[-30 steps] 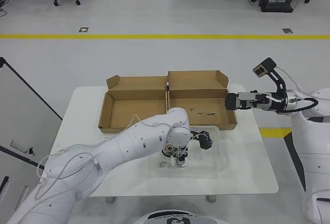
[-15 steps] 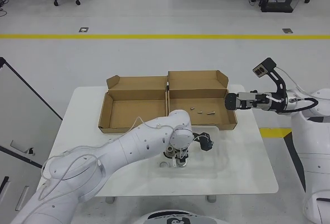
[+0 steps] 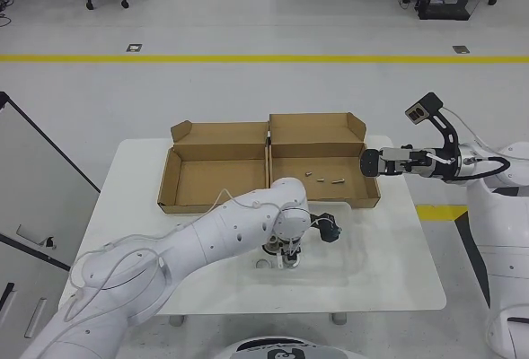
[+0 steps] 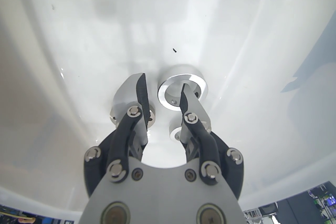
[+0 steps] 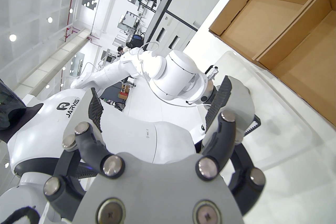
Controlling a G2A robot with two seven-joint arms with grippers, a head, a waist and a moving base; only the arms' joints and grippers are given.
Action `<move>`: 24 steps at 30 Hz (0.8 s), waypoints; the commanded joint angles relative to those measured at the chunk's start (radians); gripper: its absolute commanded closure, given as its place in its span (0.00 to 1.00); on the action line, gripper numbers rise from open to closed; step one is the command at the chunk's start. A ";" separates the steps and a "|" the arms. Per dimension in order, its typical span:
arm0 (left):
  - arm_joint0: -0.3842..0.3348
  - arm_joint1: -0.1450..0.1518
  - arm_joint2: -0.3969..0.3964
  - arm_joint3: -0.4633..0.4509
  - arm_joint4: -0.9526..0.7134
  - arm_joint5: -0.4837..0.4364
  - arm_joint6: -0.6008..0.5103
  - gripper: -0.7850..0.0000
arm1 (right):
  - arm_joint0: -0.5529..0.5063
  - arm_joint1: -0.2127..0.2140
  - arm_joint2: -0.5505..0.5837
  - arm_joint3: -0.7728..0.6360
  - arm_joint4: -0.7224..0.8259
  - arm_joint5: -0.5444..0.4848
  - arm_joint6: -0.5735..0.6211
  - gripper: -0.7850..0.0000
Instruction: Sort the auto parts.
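Observation:
In the white tray (image 4: 126,9), a silver metal ring (image 4: 168,101) lies flat. My left gripper (image 4: 162,80) is open just above it, one finger inside the ring's hole and the other outside its wall. Two smaller metal pieces (image 4: 173,132) lie close behind the fingers. From the top, the left gripper (image 3: 287,258) is low over the tray (image 3: 331,267), with another small ring (image 3: 263,264) beside it. My right gripper (image 3: 369,163) hangs open and empty by the right cardboard box's (image 3: 322,135) right wall. That box holds a few small metal parts (image 3: 332,178).
An empty left cardboard box (image 3: 212,179) adjoins the right one at the table's back. Both boxes (image 5: 288,25) and the tray (image 5: 275,114) also show past the right gripper (image 5: 160,87). A grey cabinet (image 3: 13,170) stands left of the table.
The left arm has hardly moved over the tray. The right arm has stayed still.

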State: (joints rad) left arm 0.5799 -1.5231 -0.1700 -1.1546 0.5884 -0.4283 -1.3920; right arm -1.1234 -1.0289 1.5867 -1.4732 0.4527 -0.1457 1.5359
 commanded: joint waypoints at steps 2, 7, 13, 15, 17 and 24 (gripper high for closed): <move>0.002 -0.007 0.000 0.013 0.009 0.000 0.000 0.73 | 0.000 0.000 0.000 0.000 0.000 0.000 0.000 0.00; 0.007 -0.023 0.000 0.039 0.024 0.005 -0.005 0.95 | 0.000 0.000 0.000 0.000 0.000 0.000 0.000 0.00; -0.002 -0.038 0.000 0.059 0.019 0.000 0.000 1.00 | 0.000 0.000 0.000 0.000 0.000 0.000 0.000 0.00; -0.014 -0.037 0.000 0.062 -0.008 -0.012 0.013 1.00 | 0.000 0.000 0.000 0.000 0.000 0.000 0.000 0.00; -0.030 -0.033 0.000 0.063 -0.029 -0.012 0.012 1.00 | 0.000 0.000 0.000 0.000 0.000 0.000 0.000 0.00; -0.089 0.010 -0.021 0.005 -0.112 -0.035 0.036 1.00 | 0.000 0.000 0.000 0.000 0.000 0.000 0.000 0.00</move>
State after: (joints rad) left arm 0.4966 -1.5209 -0.1867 -1.1367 0.4825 -0.4625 -1.3577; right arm -1.1234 -1.0289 1.5867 -1.4732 0.4527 -0.1457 1.5359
